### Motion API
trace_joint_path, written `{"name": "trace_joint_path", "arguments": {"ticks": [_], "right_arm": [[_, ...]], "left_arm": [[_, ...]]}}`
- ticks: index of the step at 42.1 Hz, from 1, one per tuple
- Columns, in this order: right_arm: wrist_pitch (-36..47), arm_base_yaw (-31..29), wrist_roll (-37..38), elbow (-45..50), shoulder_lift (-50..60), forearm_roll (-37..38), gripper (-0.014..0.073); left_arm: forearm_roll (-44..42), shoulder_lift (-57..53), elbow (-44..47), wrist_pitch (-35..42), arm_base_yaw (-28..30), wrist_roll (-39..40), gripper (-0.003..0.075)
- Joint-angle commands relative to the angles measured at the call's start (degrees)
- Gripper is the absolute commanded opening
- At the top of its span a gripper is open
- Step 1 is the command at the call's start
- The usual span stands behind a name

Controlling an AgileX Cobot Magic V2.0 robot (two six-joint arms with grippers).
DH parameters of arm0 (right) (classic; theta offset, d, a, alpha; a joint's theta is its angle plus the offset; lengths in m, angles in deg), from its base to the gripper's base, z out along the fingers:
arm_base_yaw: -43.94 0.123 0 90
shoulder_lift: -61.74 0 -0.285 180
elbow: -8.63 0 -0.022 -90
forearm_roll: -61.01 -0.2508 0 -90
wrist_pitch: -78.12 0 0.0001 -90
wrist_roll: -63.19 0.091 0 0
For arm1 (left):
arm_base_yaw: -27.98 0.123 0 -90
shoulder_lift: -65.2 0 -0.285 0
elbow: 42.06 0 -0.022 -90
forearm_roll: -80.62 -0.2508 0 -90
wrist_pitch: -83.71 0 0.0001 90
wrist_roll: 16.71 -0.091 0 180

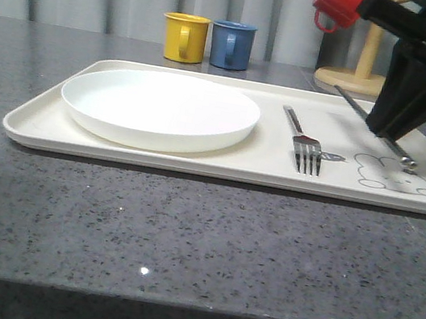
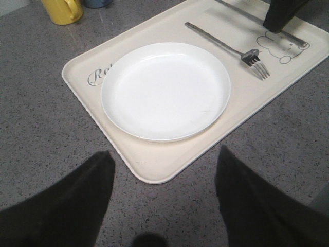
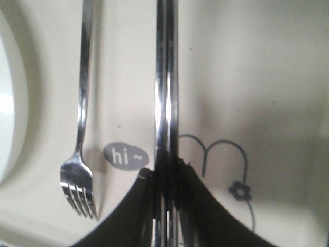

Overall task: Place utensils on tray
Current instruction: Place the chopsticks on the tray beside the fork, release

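Note:
The cream tray (image 1: 40, 119) lies across the dark table. On it sit the white plate (image 1: 160, 106) at the left and the fork (image 1: 303, 139) to the plate's right. My right gripper (image 1: 391, 130) reaches down over the rabbit drawing, shut on the pair of chopsticks (image 1: 354, 104). In the right wrist view the chopsticks (image 3: 167, 77) run straight out from the shut right gripper (image 3: 167, 172), parallel to the fork (image 3: 79, 154). Open and holding nothing, my left gripper (image 2: 164, 154) hovers by the tray's (image 2: 154, 167) near left corner, short of the plate (image 2: 164, 90).
A yellow mug (image 1: 184, 37) and a blue mug (image 1: 231, 45) stand behind the tray. At the back right a red mug (image 1: 337, 4) hangs on a wooden stand (image 1: 360, 74). Bare dark stone table (image 1: 184, 236) lies in front of the tray.

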Motion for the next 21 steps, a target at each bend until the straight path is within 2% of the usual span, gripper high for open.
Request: {"name": "trace_joint_path", "arguments": {"ticks": [1, 10, 13, 17, 21], "right_arm": [[2.5, 0.0, 1.5, -1.4, 0.7, -3.1, -0.0022], [1.9, 0.3, 1.5, -1.4, -1.0, -3.4, -0.0021], [1.6, 0.3, 1.5, -1.4, -0.8, -3.4, 0.0011], [1.2, 0.3, 1.5, -1.4, -0.5, -3.4, 0.0144], [1.5, 0.3, 1.1, -1.4, 0.3, -3.3, 0.0315]], "left_arm": [[0.3, -0.1, -1.5, 3.6, -0.4, 0.4, 0.0419], [0.3, -0.1, -1.5, 3.6, -0.4, 0.4, 0.0419], [0.3, -0.1, -1.5, 3.6, -0.4, 0.4, 0.0419], [0.3, -0.1, -1.5, 3.6, -0.4, 0.4, 0.0419], [0.3, -0.1, -1.5, 3.6, -0.4, 0.4, 0.0419]]}}
